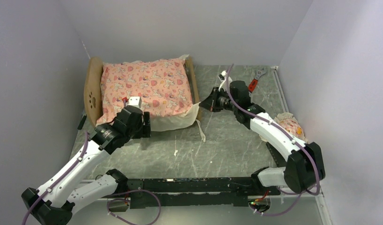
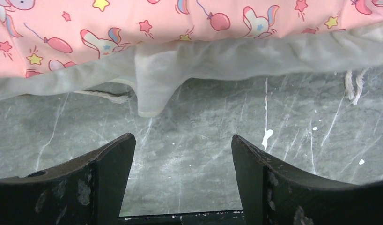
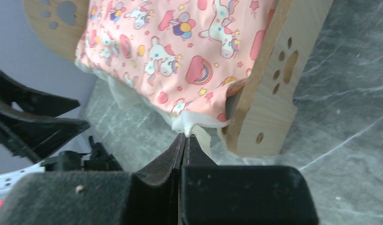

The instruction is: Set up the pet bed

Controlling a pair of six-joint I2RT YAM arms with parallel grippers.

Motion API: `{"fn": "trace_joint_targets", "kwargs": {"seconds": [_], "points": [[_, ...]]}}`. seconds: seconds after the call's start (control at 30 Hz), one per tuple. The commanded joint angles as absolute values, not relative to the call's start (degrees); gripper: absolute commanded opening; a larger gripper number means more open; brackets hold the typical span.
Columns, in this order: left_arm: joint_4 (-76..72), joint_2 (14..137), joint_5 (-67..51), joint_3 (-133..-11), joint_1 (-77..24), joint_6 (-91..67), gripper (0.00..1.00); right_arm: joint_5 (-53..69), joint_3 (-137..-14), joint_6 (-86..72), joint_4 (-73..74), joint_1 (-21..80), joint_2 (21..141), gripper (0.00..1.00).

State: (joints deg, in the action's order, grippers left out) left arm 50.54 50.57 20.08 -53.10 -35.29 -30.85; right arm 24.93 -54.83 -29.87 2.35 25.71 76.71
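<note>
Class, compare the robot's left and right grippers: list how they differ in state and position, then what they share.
The left gripper is open and empty; the right gripper is shut, pinching the mattress frill. The left gripper hangs over bare table beside the long side of the pet bed; the right gripper sits at its foot corner. Both have dark fingers aimed at the frill.

Top view: fixed, high and behind the rig, looking down and forward, far enough to take in the whole worktop (image 1: 227, 145). Left wrist view: low, very near, facing the mattress (image 2: 180, 18) hem across its spread left pincer (image 2: 181, 137). Right wrist view: near, facing the bed (image 3: 274, 93) foot corner along its pressed-together right pincer (image 3: 184, 137). Shared by all three: mattress near edge.
</note>
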Motion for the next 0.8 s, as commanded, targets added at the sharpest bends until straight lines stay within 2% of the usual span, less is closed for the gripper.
{"fn": "trace_joint_targets", "kwargs": {"seconds": [0.0,0.23,0.37,0.47,0.57,0.6,0.77], "points": [[51.03,50.37,21.87,-53.57,-34.01,-31.68,0.8,25.43,-51.64,-38.32,5.37,26.61,72.75,0.0],[51.77,49.87,23.05,-53.44,-32.67,-32.45,0.8,22.59,-37.56,-44.33,0.82,29.4,70.2,0.0],[51.59,50.18,22.49,-53.44,-31.99,-32.51,0.8,16.09,-36.19,-40.32,4.43,29.59,73.56,0.02],[51.68,49.99,23.1,-53.43,-31.75,-32.67,0.8,12.44,-38.35,-37.48,8.83,29.68,73.3,0.13],[51.64,49.85,23.8,-53.44,-31.35,-32.87,0.8,7.61,-42.76,-33.06,13.54,30.45,69.72,0.38],[51.55,49.84,23.78,-53.44,-31.23,-32.86,0.8,6.37,-44.81,-31.53,15.18,30.51,68.72,0.44],[51.68,50.35,24.88,-53.94,-30.4,-32.67,0.81,0.79,-56.64,-24.83,16.83,31.47,68.98,0.58]]}}
